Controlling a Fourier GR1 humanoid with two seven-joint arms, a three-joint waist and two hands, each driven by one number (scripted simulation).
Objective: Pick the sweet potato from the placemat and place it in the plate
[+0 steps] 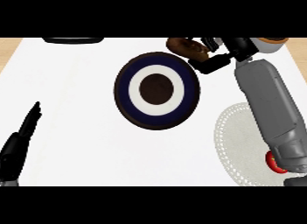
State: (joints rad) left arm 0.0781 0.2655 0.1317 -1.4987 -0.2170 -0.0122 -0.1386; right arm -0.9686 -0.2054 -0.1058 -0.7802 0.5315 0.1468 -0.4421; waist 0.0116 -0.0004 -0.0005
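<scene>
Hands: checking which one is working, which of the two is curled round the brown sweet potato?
The right hand, beyond the plate, holds the sweet potato; the left hand rests open.

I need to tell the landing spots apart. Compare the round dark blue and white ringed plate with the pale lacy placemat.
The round dark blue and white ringed plate has bold rings and a dark centre; the pale lacy placemat is plain off-white. The plate shows whole; the placemat is partly hidden by the right forearm. Both are round and lie on the white counter.

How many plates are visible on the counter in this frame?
1: the plate with dark blue and white rings sits mid-counter, left of the placemat. A dark object at the top edge is cut off, unidentifiable.
</scene>
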